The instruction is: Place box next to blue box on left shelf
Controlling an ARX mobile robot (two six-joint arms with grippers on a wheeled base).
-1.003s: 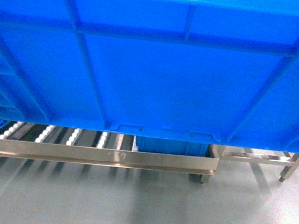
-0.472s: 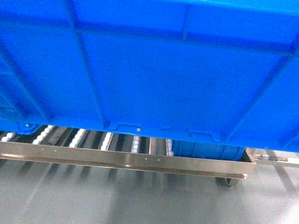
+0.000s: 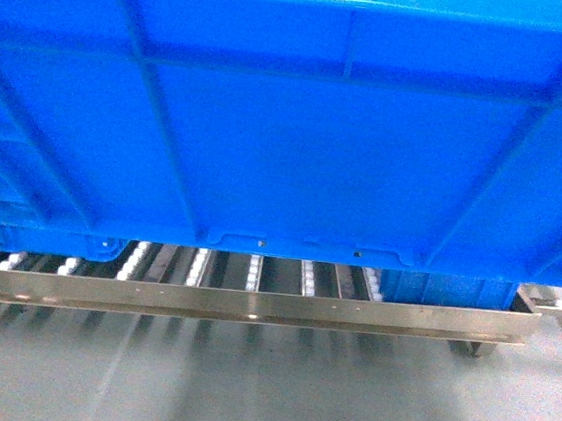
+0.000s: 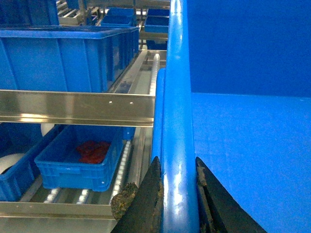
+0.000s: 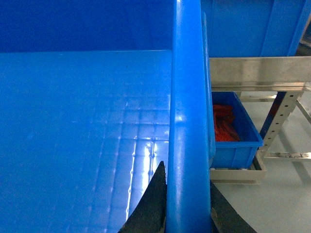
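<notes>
The box (image 3: pixel 288 141) is a large bright-blue ribbed crate held up so close that it fills most of the head view. My left gripper (image 4: pixel 177 162) is shut on the box's left rim (image 4: pixel 179 121), one finger on each side of it. My right gripper (image 5: pixel 187 170) is shut on the right rim (image 5: pixel 187 97) in the same way. The left shelf (image 4: pixel 77 107) is a silver roller rack just left of the box. A blue box (image 4: pixel 68 58) stands on its upper level. The shelf's lower rail (image 3: pixel 251 303) and white rollers (image 3: pixel 200 267) show under the held box.
A small blue bin of red parts (image 4: pixel 80 160) sits on the lower rollers, and it or another such bin (image 5: pixel 233 131) shows at the rack's right end. More blue bins (image 3: pixel 444 288) stand behind the rail. Perforated steel legs (image 5: pixel 277 121) stand right. Grey floor (image 3: pixel 262 390) lies below.
In the head view the rack has slid to the right, its right end moving from mid-frame toward the right edge. The box stays gripped by both grippers in the same place.
</notes>
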